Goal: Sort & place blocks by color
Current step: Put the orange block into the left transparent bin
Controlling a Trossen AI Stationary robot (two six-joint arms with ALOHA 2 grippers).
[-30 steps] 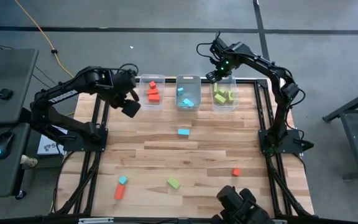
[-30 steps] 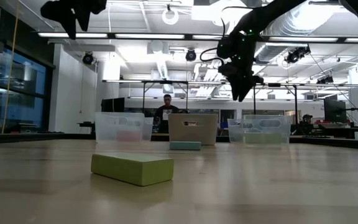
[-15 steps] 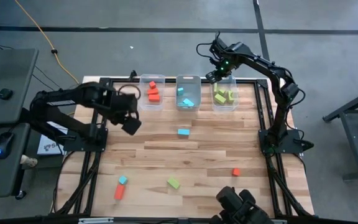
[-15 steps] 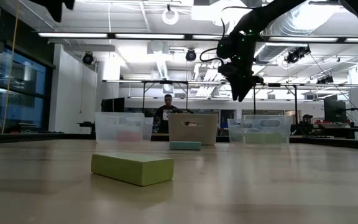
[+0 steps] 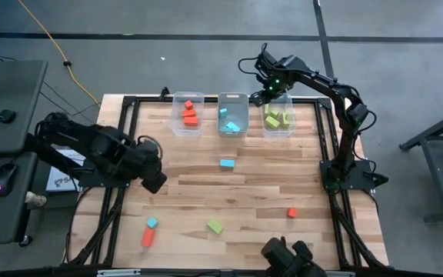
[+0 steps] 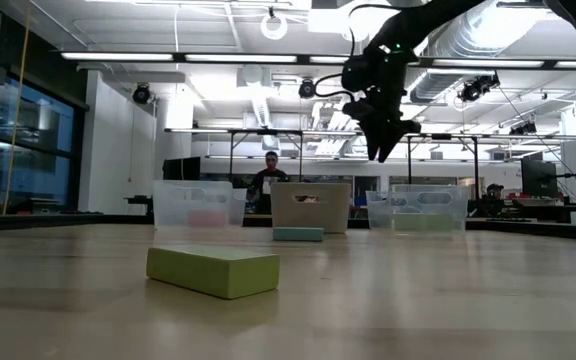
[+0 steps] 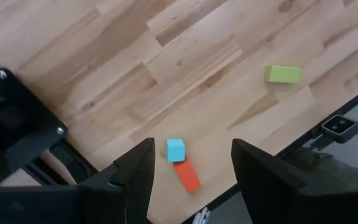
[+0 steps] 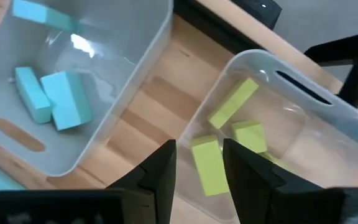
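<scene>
Left gripper [image 5: 154, 181] partly open and empty above the tabletop's [image 5: 252, 196] left side; right gripper [image 5: 258, 94] parted, empty, over the far yellow-green blocks' [image 5: 277, 119] bin [image 5: 278, 99]

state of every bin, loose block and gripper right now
left bin: holds red-orange blocks
middle bin: holds light blue blocks
right bin: holds yellow-green blocks
blue bar: loose on the table
yellow-green block: loose
red cube: loose
red bar and blue cube: loose, touching
left gripper: open, empty, above the table behind that pair
right gripper: open, empty, over the right bin
</scene>
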